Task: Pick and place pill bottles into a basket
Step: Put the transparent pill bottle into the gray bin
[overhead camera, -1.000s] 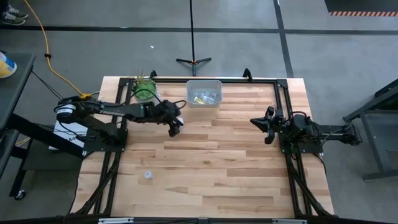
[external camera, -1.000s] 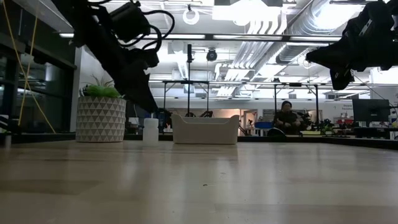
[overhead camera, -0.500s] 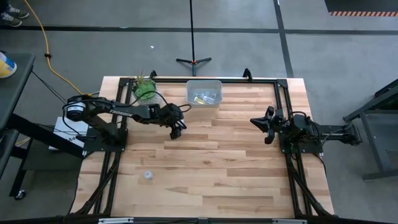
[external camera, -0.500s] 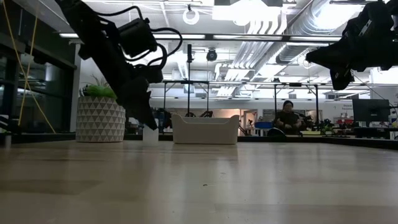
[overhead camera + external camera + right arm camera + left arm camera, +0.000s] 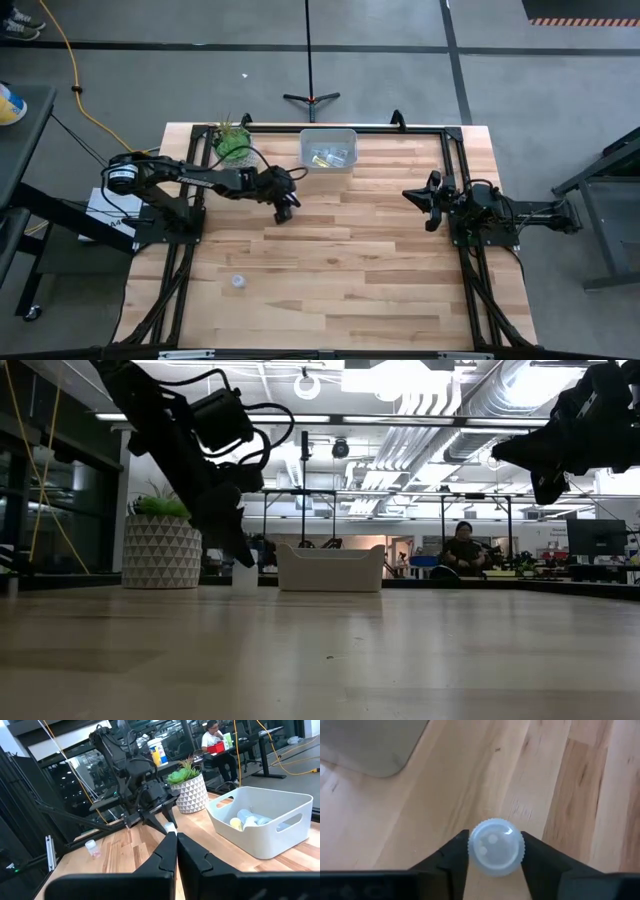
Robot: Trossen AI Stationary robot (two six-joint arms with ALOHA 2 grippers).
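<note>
A small white pill bottle [image 5: 496, 846] stands upright on the table just near of the basket [image 5: 328, 149], a pale bin with several bottles inside, one yellowish [image 5: 235, 823]. My left gripper [image 5: 285, 208] is down over the bottle and closing on it; in the low view the gripper hides most of the bottle [image 5: 244, 576]. A second white bottle [image 5: 238, 281] stands alone toward the near left of the table. My right gripper [image 5: 176, 840] is shut and empty, held above the table's right side [image 5: 430, 203]. My left gripper is closing around the white bottle's ribbed cap [image 5: 472, 851], one finger on each side. The fingers [image 5: 451, 860] come from above, slanting down. The bottle stands upright with its base on the table.
A white patterned pot with a green plant [image 5: 232, 145] stands at the far edge, left of the basket. Black frame rails run along the table's left and right sides. A person sits in the room beyond the table [image 5: 462, 550].
My left gripper has come down over the standing bottle, which showed free beside it a second ago; its fingers now flank the cap. The bottle has stayed in place.
</note>
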